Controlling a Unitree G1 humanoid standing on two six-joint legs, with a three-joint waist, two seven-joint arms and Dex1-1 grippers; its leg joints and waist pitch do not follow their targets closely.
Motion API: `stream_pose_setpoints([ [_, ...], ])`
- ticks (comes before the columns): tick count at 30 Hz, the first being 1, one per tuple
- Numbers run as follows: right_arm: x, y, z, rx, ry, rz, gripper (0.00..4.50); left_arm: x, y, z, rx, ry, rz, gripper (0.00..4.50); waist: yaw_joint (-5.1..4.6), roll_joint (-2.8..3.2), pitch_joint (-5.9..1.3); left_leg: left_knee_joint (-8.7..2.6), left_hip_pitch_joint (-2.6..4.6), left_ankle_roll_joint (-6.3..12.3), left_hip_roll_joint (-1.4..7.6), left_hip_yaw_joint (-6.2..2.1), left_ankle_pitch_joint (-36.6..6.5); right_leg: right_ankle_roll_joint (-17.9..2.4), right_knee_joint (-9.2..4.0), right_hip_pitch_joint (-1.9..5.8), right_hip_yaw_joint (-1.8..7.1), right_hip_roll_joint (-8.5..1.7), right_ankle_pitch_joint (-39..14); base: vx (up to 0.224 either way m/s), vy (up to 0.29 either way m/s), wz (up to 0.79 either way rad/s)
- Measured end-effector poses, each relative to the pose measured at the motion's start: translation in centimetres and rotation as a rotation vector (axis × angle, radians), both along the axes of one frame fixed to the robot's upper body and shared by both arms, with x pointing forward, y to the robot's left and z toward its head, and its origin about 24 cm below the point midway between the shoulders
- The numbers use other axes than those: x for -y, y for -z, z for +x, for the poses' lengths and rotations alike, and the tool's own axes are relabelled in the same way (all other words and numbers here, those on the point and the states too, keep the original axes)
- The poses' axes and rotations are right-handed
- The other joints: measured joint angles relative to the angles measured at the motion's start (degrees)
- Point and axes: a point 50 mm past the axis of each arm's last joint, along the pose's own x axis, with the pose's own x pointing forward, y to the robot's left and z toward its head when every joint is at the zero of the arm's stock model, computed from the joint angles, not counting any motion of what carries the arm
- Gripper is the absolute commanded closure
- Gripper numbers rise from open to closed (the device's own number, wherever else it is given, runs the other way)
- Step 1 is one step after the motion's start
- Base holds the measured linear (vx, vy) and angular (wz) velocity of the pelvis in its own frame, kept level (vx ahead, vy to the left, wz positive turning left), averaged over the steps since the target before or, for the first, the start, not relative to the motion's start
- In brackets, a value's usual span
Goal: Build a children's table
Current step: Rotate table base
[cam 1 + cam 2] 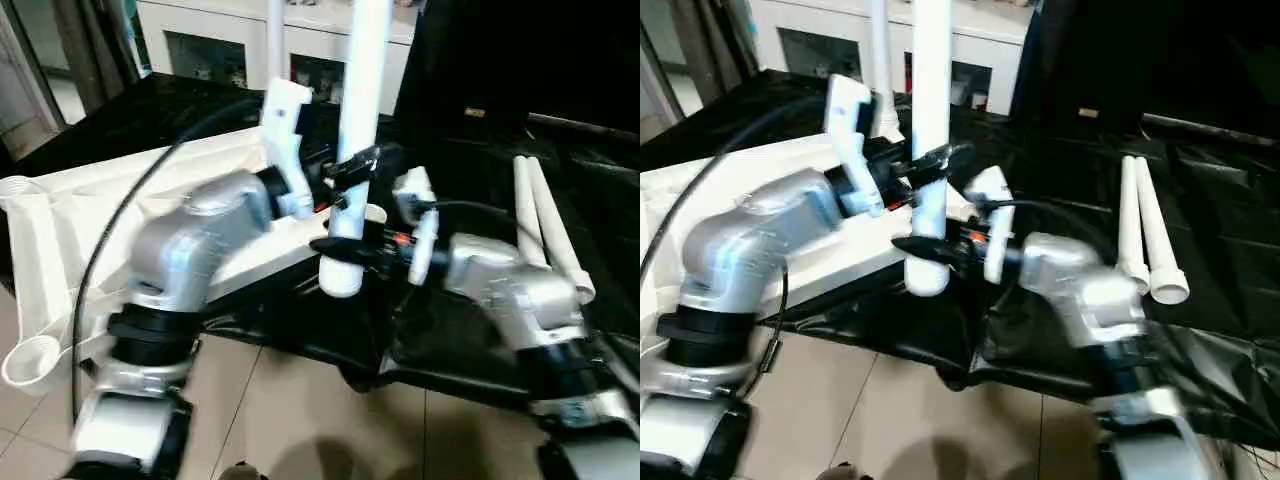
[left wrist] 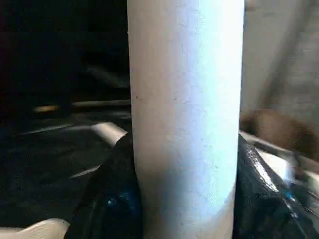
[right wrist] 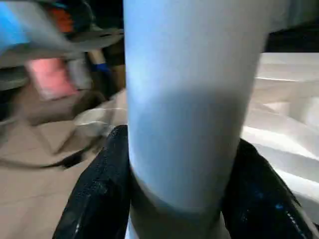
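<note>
Leg point(image 1: 358, 110) stands upright (wide end down) over the tabletop point(image 1: 60, 230), my left pincer point(image 1: 352, 168) clamped on it and right pincer point(image 1: 345, 250) around it but not yet clamped.

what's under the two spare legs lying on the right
The two spare legs lie side by side on a black sheet with wrinkles. The sheet hides whatever is beneath it, so the surface below cannot be seen.

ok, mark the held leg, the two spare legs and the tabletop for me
held leg point(image 1: 355, 110): left eye view, upper shaft above the tools.
spare legs point(image 1: 1145, 225): right eye view, mid-shaft of the pair lying on the black sheet.
tabletop point(image 1: 60, 215): left eye view, ribbed underside near its left end.
</note>
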Motion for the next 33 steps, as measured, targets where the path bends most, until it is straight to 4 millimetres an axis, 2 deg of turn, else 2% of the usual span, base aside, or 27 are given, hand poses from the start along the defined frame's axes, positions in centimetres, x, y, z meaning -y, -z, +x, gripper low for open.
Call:
stream_pose_setpoints([
  [4,0.5,-0.7,-1.1,0.008,-0.119,-0.002,2.59,0.0,-0.4,-1.2,0.019,0.155,-0.032,2.62,0.32,0.02,-0.01,0.02,0.01,0.0,0.0,0.01,0.0,0.0,0.0,0.05,0.0,-0.01,0.0,0.0,0.0,0.0],
  [10,2.2,-0.4,-2.0,-0.03,-0.19,-0.065,2.59,0.4,0.6,-1.5,-0.04,0.261,-0.045,2.62,0.4,0.05,0.01,0.06,0.04,0.02,0.02,0.02,0.03,0.04,0.01,0.17,0.01,-0.01,0.03,0.0,0.0,0.0],
  [14,2.3,-0.5,-2.2,-0.039,-0.208,-0.067,2.59,0.5,0.7,-1.6,-0.05,0.284,-0.055,2.62,0.16,0.1,-0.02,0.05,0.09,0.0,0.06,0.02,0.04,0.05,0.04,0.16,-0.01,0.01,0.04,0.0,0.0,0.0],
  [27,2.7,-0.7,-2.6,-0.044,-0.25,-0.075,2.59,-0.1,0.8,-1.8,-0.087,0.344,-0.089,2.62,0.35,0.11,-0.02,0.08,0.06,0.0,0.07,0.02,0.05,-0.04,0.04,0.16,-0.02,0.02,0.08,0.0,0.0,0.0],
  [30,2.7,-0.8,-2.4,-0.002,-0.237,-0.084,2.59,0.0,0.7,-1.7,-0.079,0.332,-0.092,2.62,0.35,0.11,-0.02,0.08,0.06,0.0,0.07,0.02,0.05,-0.05,0.04,0.16,-0.02,0.02,0.09,0.0,0.0,0.0],
  [31,2.6,-0.7,-2.2,0.011,-0.224,-0.082,2.03,0.0,0.7,-1.6,-0.071,0.316,-0.089,2.62,0.34,0.11,-0.02,0.08,0.06,0.0,0.07,0.02,0.05,-0.06,0.04,0.16,-0.02,0.02,0.1,0.0,0.0,0.0],
  [33,2.2,-0.4,-1.8,0.025,-0.186,-0.074,1.89,-0.1,0.7,-1.3,-0.056,0.27,-0.077,2.63,0.3,0.1,-0.03,0.08,0.07,-0.01,0.08,0.02,0.05,-0.07,0.06,0.17,-0.02,0.02,0.1,0.0,0.0,0.0],
])
